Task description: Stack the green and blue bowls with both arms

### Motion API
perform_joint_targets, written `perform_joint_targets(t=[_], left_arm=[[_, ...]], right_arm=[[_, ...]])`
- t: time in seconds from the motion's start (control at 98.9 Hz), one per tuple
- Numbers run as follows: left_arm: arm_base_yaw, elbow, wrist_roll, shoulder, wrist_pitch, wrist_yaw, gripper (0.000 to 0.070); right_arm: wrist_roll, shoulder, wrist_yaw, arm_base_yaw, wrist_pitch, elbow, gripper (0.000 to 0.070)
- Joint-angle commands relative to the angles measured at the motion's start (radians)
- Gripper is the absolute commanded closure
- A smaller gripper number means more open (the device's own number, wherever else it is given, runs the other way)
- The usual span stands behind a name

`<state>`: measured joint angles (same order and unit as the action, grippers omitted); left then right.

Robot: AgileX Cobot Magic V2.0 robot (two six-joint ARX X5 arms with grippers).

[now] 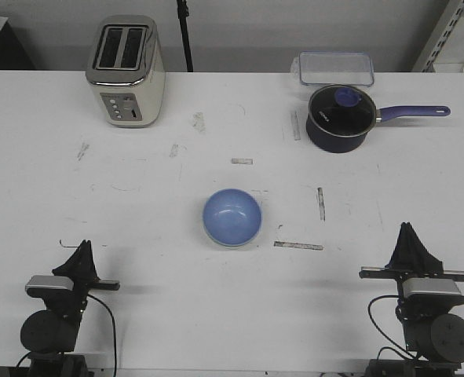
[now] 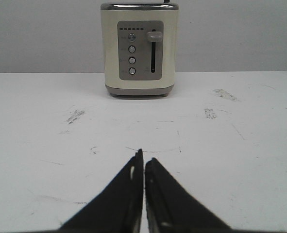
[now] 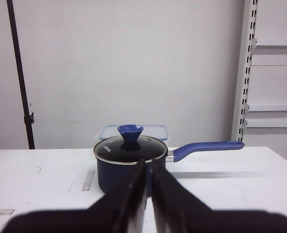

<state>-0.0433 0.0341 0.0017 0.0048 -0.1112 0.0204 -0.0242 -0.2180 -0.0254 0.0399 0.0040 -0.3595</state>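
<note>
The blue bowl [image 1: 232, 217] stands upright on the white table [image 1: 153, 267] at its middle, empty inside. No separate green bowl shows in any view. My left gripper [image 1: 84, 245] rests at the near left edge, shut and empty; in the left wrist view [image 2: 143, 158] its jaws meet over bare table. My right gripper [image 1: 409, 229] rests at the near right edge, shut and empty; in the right wrist view [image 3: 148, 163] its jaws meet in front of the saucepan. Both are well apart from the bowl.
A cream toaster [image 1: 126, 71] stands at the back left, also in the left wrist view [image 2: 139, 48]. A navy saucepan [image 1: 340, 118] [image 3: 109, 177] with lid and purple handle stands at the back right, with a clear lidded container [image 1: 335, 68] behind it.
</note>
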Motion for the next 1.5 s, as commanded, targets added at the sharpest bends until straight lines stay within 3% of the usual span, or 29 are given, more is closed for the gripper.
perform_joint_targets(t=[0.0,0.94,1.223,1.486], left_arm=[[0.0,-0.022,0.01,-0.002,-0.016,-0.002,0.0697],[0.0,-0.022,0.01,-0.002,-0.016,-0.002,0.0697],[0.0,-0.022,0.01,-0.002,-0.016,-0.002,0.0697],[0.0,-0.022,0.01,-0.002,-0.016,-0.002,0.0697]], right_arm=[[-0.011,0.002,0.0,0.0,0.01,-0.005,0.0687],[0.019,0.008,0.003,0.0,0.01,0.003,0.0688],[0.024,0.132,0.0,-0.008,0.113,0.193,0.0688],[-0.039,0.217,0.0,-0.017,0.109,0.322,0.0688]])
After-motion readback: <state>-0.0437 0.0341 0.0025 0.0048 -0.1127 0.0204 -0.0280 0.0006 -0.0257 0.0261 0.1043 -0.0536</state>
